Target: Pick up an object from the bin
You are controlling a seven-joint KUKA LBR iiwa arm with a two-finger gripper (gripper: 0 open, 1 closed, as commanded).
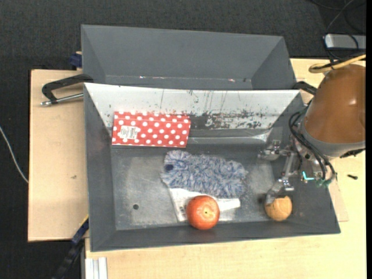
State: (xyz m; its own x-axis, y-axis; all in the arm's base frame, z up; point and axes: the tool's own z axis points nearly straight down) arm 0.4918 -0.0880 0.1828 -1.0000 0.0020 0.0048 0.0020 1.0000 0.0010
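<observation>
My gripper (278, 189) hangs low at the bin's right side, its fingers pointing down just above a small tan, potato-like lump (279, 208) near the front right corner. The lump rests on the bin floor, touching or nearly touching the fingertips. A red apple (203, 212) lies at the front middle on a white handle. Behind it sprawls a blue-grey shaggy duster head (204, 175).
A red box with white dots (151, 129) leans against the back wall at the left. The left part of the bin floor holds nothing but a small dark spot. The arm with its orange cover and cables stands over the right rim.
</observation>
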